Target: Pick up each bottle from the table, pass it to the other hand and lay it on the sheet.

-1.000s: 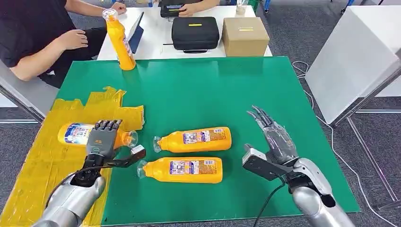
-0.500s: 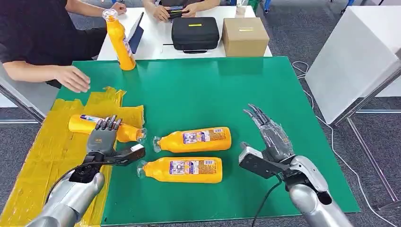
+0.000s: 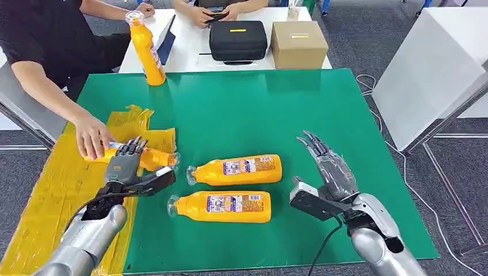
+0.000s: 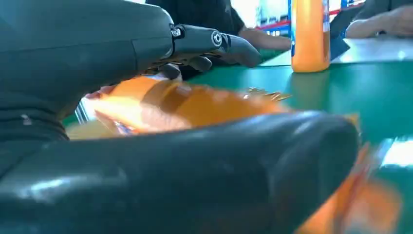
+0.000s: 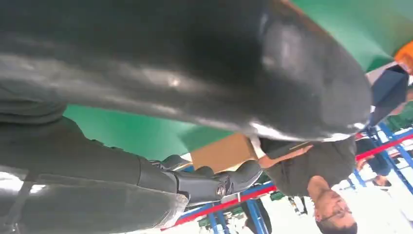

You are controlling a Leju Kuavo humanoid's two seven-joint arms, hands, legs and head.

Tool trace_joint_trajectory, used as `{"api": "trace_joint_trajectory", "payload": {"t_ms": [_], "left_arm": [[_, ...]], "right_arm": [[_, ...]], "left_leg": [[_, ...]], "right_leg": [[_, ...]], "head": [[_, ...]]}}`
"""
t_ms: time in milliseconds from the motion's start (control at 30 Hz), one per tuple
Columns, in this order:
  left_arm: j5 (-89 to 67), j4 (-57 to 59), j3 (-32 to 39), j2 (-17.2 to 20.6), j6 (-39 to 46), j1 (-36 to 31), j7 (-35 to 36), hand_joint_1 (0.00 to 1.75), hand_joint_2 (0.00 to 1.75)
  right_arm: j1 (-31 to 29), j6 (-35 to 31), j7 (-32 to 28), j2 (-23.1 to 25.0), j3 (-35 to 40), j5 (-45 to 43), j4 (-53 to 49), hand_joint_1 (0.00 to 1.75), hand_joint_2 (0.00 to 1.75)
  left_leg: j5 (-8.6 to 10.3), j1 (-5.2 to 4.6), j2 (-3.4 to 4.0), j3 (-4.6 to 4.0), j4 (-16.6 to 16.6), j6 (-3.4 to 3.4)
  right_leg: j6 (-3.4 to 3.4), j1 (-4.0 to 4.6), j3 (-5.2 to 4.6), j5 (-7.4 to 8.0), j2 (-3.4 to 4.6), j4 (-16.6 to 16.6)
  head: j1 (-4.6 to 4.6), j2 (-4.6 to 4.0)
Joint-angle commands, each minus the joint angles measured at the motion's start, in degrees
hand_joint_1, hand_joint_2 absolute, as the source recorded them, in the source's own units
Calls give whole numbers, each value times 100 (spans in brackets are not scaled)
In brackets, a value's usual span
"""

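Observation:
An orange bottle [image 3: 154, 158] lies on the yellow sheet [image 3: 52, 195] at the table's left. My left hand [image 3: 125, 169] hovers over it, fingers spread above and thumb apart below, not gripping; up close the bottle [image 4: 185, 105] shows blurred between fingers and thumb [image 4: 195, 165]. A person's hand [image 3: 92, 137] rests on the bottle's base end. Two more orange bottles [image 3: 237, 169] [image 3: 221, 207] lie side by side on the green table [image 3: 259, 109]. My right hand [image 3: 329, 172] is open to their right, holding nothing. Another bottle [image 3: 144, 49] stands upright at the far left corner.
Behind the green table, a white table holds a black case [image 3: 237, 39], a cardboard box [image 3: 298, 43] and a tablet. One person sits at the far left and another behind. A white panel [image 3: 431, 63] stands to the right.
The person's hand reached in and now touches the bottle on the sheet. My left hand's fingers stayed over that bottle. My right hand barely shifted.

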Motion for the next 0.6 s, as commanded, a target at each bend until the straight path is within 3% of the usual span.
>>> {"api": "trace_joint_trajectory", "payload": {"t_ms": [33, 233, 367, 400, 600], "left_arm": [[3538, -2230, 717, 206, -970, 598, -883, 0, 0], [6974, -4177, 832, 537, -1576, 1458, -1209, 0, 0], [7519, -5111, 920, 896, -1250, 1758, -1496, 0, 0], [7534, -5195, 895, 940, -1237, 1787, -1459, 0, 0], [7578, -4567, 332, 728, -1268, 1160, -1213, 0, 0]], "right_arm": [[-588, 18, 203, 670, 716, 149, 672, 0, 0], [-1277, 43, 294, 793, 1415, 0, 1158, 0, 0], [-1389, 143, 321, 887, 1607, 0, 1123, 0, 0], [-1420, 223, 424, 957, 1638, 25, 1157, 0, 175], [-1863, 765, 1238, 1252, 2189, 455, 1691, 0, 175]], "left_leg": [[-15, 11, 34, 18, 5, -20], [-14, 15, 62, 18, -2, -19], [-12, 22, 49, 11, 1, -18], [-23, 25, 58, 24, 6, -25], [-12, 26, 19, 24, 5, -25]], "right_leg": [[-8, 10, 11, -2, 29, -2], [-9, 11, 5, 4, 53, -4], [-8, 16, 0, 1, 45, -1], [-11, 19, 11, -6, 53, 3], [-12, 23, 22, -9, 15, 3]], "head": [[-2, 0], [-2, 2], [0, 0], [0, 2], [0, 0]]}}
